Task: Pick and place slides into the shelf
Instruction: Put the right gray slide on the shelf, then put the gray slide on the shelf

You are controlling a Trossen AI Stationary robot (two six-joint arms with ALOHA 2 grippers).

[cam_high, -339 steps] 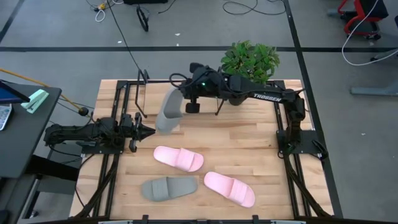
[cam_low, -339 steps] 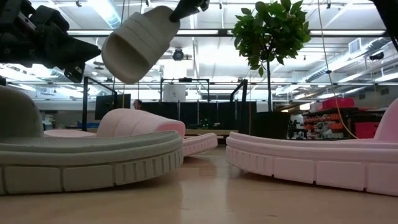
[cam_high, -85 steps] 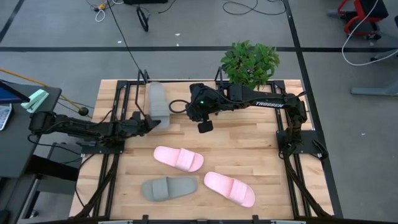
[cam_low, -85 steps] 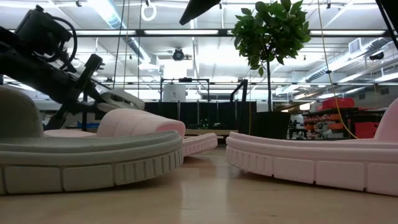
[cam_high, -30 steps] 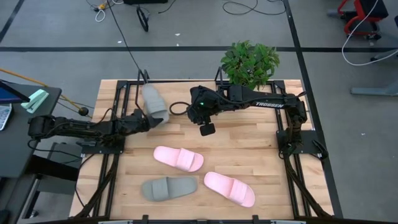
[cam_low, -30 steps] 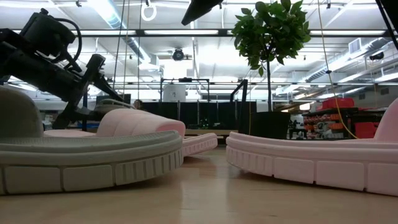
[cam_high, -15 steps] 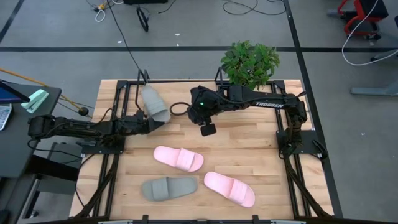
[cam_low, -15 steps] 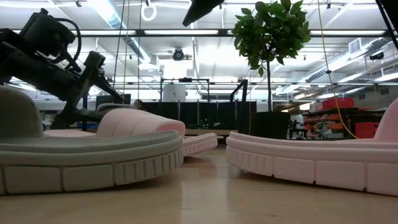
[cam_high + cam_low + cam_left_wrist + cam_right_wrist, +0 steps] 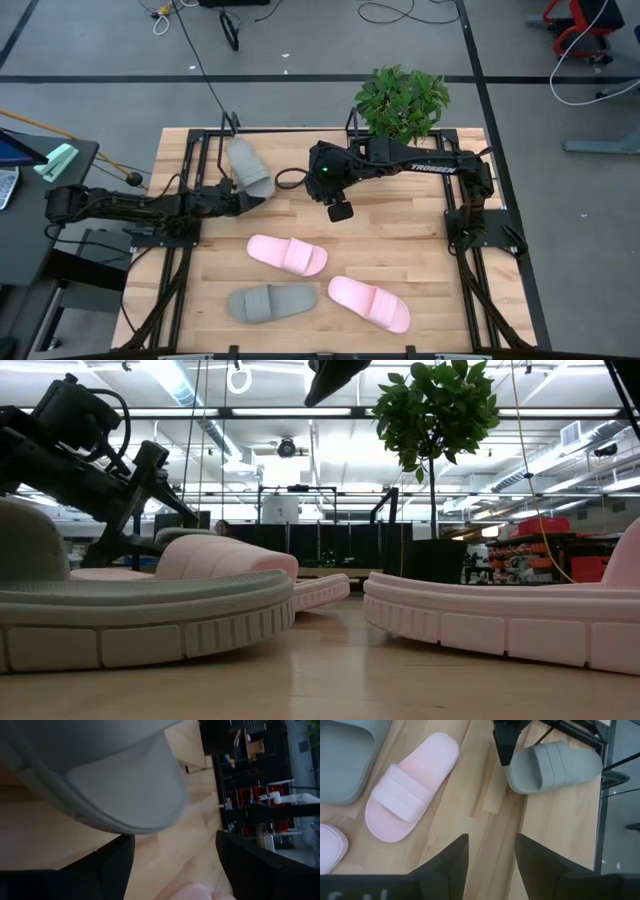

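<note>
One grey slide (image 9: 248, 165) lies sole down at the left end of the shelf (image 9: 226, 132), strap up; the right wrist view shows this grey slide (image 9: 555, 765) too. My left gripper (image 9: 257, 199) stands open and level just short of its near end (image 9: 150, 805), with only table between the fingers. My right gripper (image 9: 340, 211) hangs open high over the table's middle, slanting down, holding nothing. Two pink slides (image 9: 287, 255) (image 9: 369, 303) and a second grey slide (image 9: 272, 302) lie on the near half of the table.
A green plant in a black pot (image 9: 402, 100) stands at the far edge, right of the shelf. Black arm frames run along the table's left side (image 9: 180, 250) and right side (image 9: 470, 250). Bare wood lies between the shelf and the pink slides.
My left gripper has swung a little toward the table's right beside the grey slide, which has gone from my right gripper to the shelf. My right gripper has turned and its tip has shifted toward the table's near side.
</note>
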